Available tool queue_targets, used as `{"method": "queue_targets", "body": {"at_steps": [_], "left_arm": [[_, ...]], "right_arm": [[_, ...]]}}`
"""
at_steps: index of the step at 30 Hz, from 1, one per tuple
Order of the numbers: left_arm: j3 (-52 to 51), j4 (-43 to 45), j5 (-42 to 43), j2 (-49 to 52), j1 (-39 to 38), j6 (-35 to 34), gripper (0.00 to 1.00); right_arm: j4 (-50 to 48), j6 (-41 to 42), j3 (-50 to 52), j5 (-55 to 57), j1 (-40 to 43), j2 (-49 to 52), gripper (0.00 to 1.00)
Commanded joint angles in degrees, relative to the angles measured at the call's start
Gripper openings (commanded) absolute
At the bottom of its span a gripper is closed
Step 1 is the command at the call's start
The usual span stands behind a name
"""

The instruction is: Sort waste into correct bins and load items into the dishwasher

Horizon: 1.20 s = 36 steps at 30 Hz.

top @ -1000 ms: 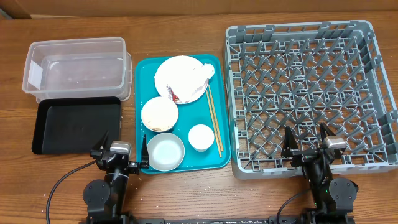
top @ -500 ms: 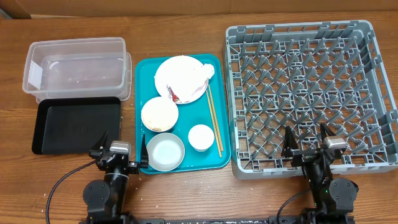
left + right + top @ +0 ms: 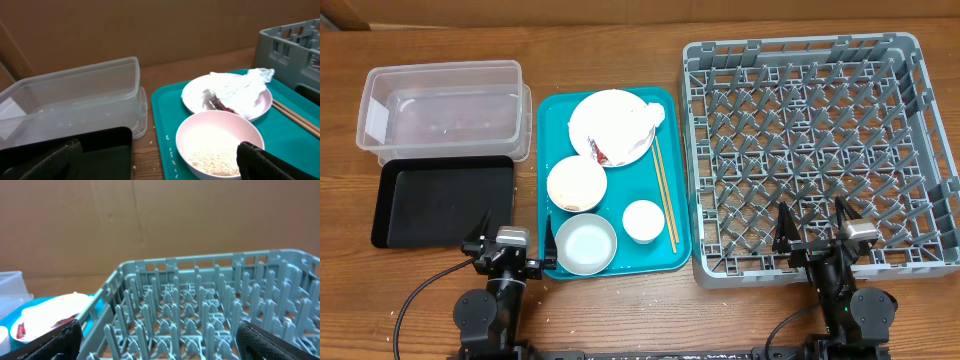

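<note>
Left gripper (image 3: 517, 232) and right gripper (image 3: 811, 218) stand spread, empty. Napkin (image 3: 638, 128) lies crumpled on the plate (image 3: 595, 115), on the teal tray (image 3: 554, 125): light, soft, probably best pinched at its raised fold.

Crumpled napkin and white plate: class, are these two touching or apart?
Touching. The left wrist view shows the crumpled napkin lying directly on the white plate, with its folds resting on the plate's surface and no gap between them.
</note>
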State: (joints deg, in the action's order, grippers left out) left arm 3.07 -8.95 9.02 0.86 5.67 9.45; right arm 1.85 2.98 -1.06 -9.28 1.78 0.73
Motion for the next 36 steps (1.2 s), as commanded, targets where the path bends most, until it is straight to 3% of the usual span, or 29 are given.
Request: {"method": "queue_targets", "body": {"at_steps": [1,6,10,18,24,32,36], "left_arm": [[-0.39,1.51,4.44,-0.61,0.26,0.81,1.00],[0.63,7.15,6.08,0.50,0.24,-0.57,1.00],[5.27,6.32,7.26,5.81,0.24,-0.90,1.00],[23.52,3.80,11.41,29.79,0.24,-0.87,1.00],[47.39,-11.54,12.20,52.41,-2.73,0.02,1.00],[86.27,-42.38,11.82,85.53,-14.82,16.55,1.00],[96.61,-45.09,11.85,98.27,-18.97,14.78,1.00]], "right_arm": [[0.02,-0.02,-0.81,-2.67,0.17,-0.50,1.00],[3.08,-0.04,-6.47,-4.50,0.17,-0.26,1.00],[7.98,-0.07,-14.12,-4.59,0.17,2.58,1.00],[21.03,-0.07,-33.79,-5.27,0.17,18.10,1.00],[33.40,-0.07,-48.72,-5.42,0.17,32.15,1.00],[37.42,0.00,-56.83,-9.99,0.17,45.18,1.00],[37.59,0.00,-56.81,-10.54,0.17,48.50,1.00]]}}
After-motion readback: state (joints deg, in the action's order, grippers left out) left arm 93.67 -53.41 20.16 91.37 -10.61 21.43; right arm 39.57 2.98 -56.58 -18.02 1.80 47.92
